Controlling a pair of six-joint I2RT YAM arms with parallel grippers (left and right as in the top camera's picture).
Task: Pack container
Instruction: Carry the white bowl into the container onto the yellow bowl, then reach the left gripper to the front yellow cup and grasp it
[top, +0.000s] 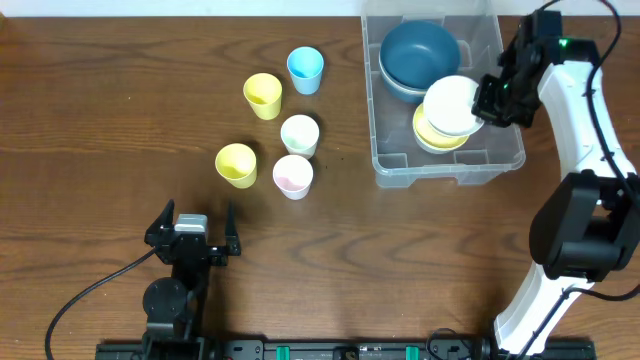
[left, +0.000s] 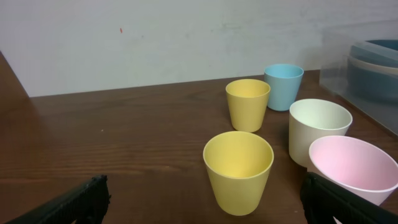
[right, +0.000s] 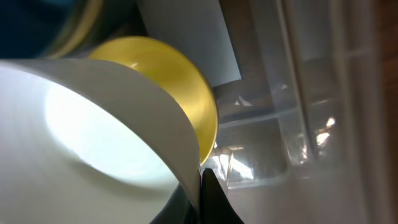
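The clear plastic container (top: 505, 158) stands at the back right. It holds a dark blue bowl (top: 418, 52) and a yellow bowl (top: 430, 136). My right gripper (top: 492, 100) is shut on the rim of a white bowl (top: 452, 103), held over the yellow bowl inside the container. In the right wrist view the white bowl (right: 93, 124) fills the left, pinched between the fingers (right: 204, 186), with the yellow bowl (right: 168, 81) behind it. My left gripper (top: 192, 232) is open and empty at the front left, in front of the cups.
Several small cups stand left of the container: two yellow (top: 263, 95) (top: 236, 164), a blue (top: 305, 69), a cream (top: 299, 134) and a pink (top: 292, 176). In the left wrist view the near yellow cup (left: 238, 169) is between the fingers' line, further ahead.
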